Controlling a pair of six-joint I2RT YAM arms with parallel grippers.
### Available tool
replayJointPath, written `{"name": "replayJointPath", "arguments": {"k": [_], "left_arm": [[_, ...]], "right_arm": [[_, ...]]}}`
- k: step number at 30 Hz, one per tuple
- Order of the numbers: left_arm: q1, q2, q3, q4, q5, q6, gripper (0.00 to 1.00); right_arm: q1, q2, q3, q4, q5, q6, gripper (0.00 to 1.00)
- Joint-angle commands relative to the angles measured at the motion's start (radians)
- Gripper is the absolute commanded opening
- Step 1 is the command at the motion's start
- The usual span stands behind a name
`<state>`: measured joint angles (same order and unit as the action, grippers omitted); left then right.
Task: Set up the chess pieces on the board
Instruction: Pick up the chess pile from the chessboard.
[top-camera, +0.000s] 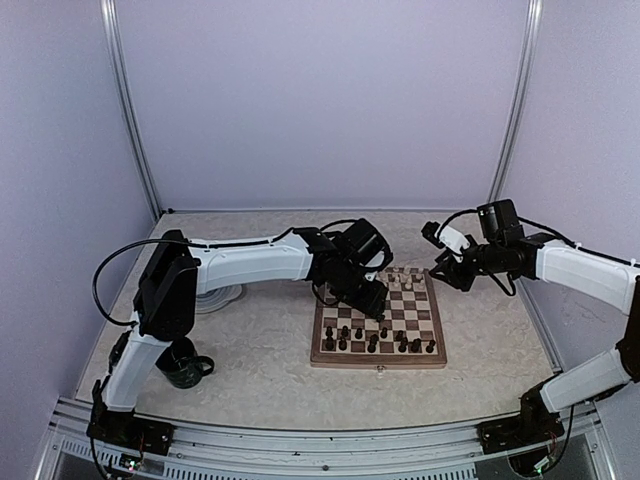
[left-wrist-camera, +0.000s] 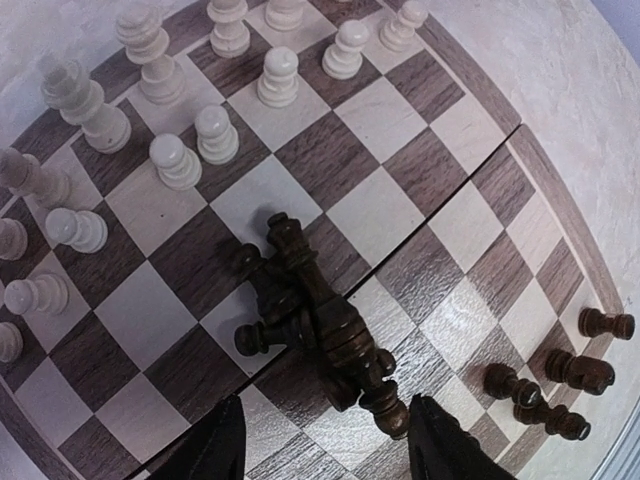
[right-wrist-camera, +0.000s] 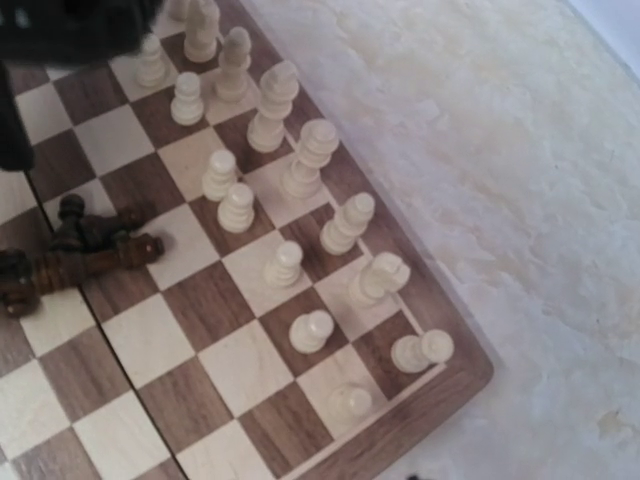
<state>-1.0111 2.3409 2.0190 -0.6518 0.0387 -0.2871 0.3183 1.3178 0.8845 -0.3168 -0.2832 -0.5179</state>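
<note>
The board (top-camera: 425, 352) lies mid-table. Cream chess pieces (top-camera: 405, 281) stand in its far rows and dark chess pieces (top-camera: 372, 340) in its near rows. In the left wrist view a few dark pieces (left-wrist-camera: 320, 315) lie toppled in a heap on the middle squares, with cream pieces (left-wrist-camera: 180, 160) standing beyond. My left gripper (left-wrist-camera: 325, 452) hovers open just short of that heap, holding nothing. My right gripper (top-camera: 442, 268) hangs by the board's far right corner. Its fingers barely show in its wrist view, which looks down on the cream rows (right-wrist-camera: 290, 190) and the dark heap (right-wrist-camera: 85, 250).
A dark mug (top-camera: 183, 365) stands near the left arm's base. A round grey plate (top-camera: 222, 296) lies partly under the left arm. More dark pieces (left-wrist-camera: 560, 385) stand at the board's edge. The enclosure walls close in the back and both sides.
</note>
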Motion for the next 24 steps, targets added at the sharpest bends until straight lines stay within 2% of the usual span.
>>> {"name": "replayJointPath", "arguments": {"k": [1, 17, 24], "left_arm": [[-0.006, 0.044, 0.064, -0.062, 0.020, 0.001, 0.58], [-0.007, 0.102, 0.092, -0.069, 0.006, 0.075, 0.53], [0.012, 0.024, -0.062, 0.030, 0.013, 0.108, 0.48]], "right_arm": [[-0.005, -0.023, -0.019, 0.021, -0.003, 0.004, 0.37], [-0.005, 0.043, 0.013, -0.020, -0.083, -0.011, 0.37], [-0.005, 0.093, 0.050, -0.041, -0.168, -0.024, 0.37]]}}
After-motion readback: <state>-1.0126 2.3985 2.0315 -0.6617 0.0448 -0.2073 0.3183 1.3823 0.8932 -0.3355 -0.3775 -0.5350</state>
